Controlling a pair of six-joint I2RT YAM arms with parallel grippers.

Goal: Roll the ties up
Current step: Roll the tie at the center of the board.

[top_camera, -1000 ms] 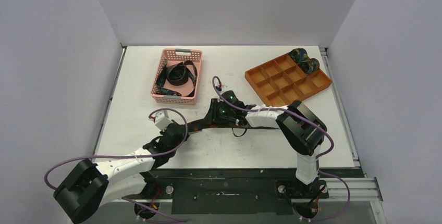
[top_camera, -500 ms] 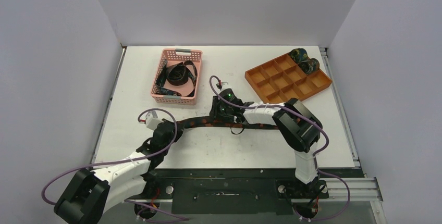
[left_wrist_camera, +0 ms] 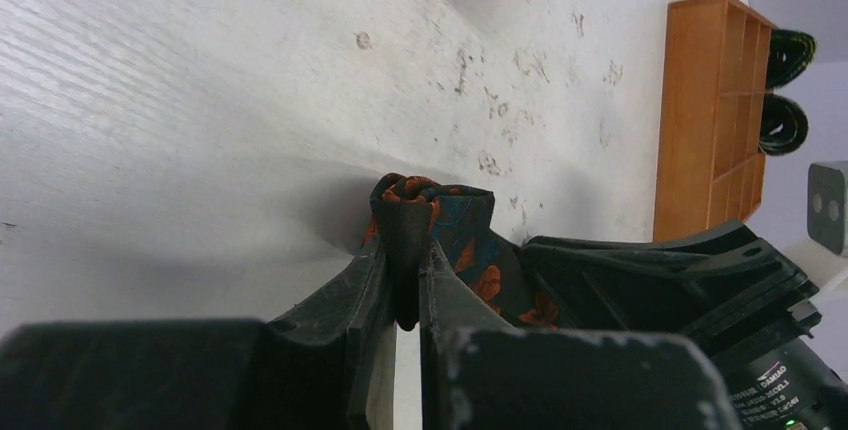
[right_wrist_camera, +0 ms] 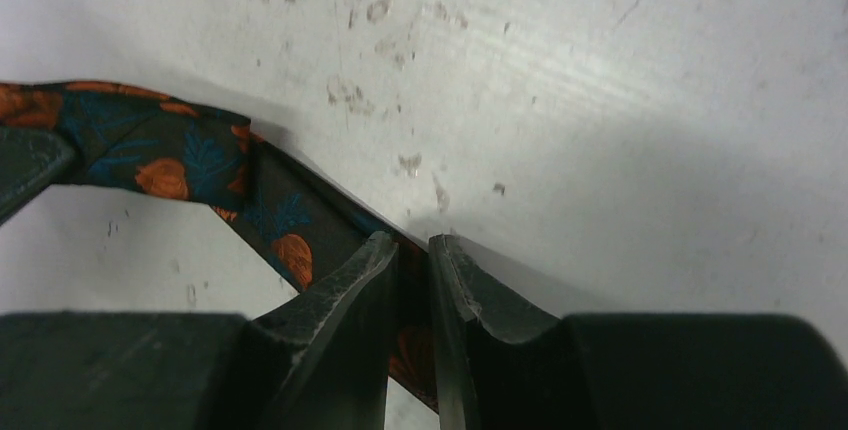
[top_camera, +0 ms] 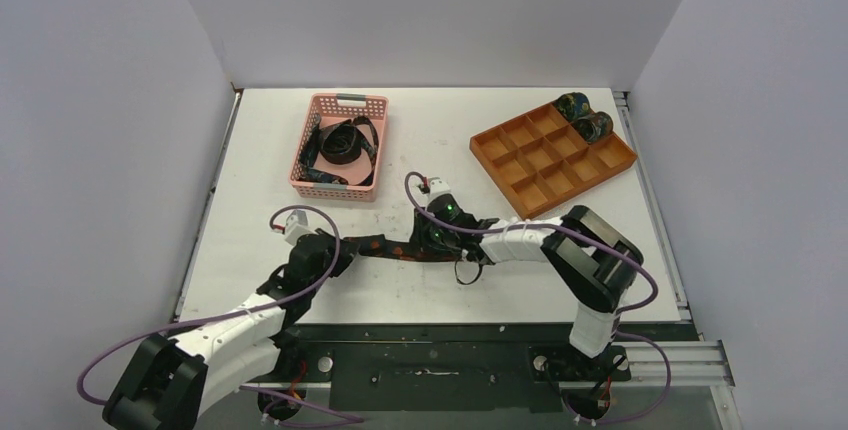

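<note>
A dark tie with orange-red motifs (top_camera: 385, 248) is stretched as a short strip just above the table between my two grippers. My left gripper (top_camera: 338, 248) is shut on its left end; the left wrist view shows the bunched fabric (left_wrist_camera: 432, 202) pinched between the fingers of the left gripper (left_wrist_camera: 405, 255). My right gripper (top_camera: 428, 242) is slightly open around the other part; the right wrist view shows the strip (right_wrist_camera: 170, 150) running left out of the right gripper (right_wrist_camera: 412, 250). Two rolled ties (top_camera: 585, 115) sit in the tray's far corner compartments. Loose ties (top_camera: 343, 145) lie in the basket.
The pink mesh basket (top_camera: 305, 165) stands at the back left. The orange compartment tray (top_camera: 545, 155) stands at the back right and also shows in the left wrist view (left_wrist_camera: 705, 100). A dark cable loop (top_camera: 465, 272) hangs by the right wrist. The white table is scuffed.
My right gripper has moved nearer the front edge with the tie. My left gripper stayed almost in place. The strip between them now lies more level.
</note>
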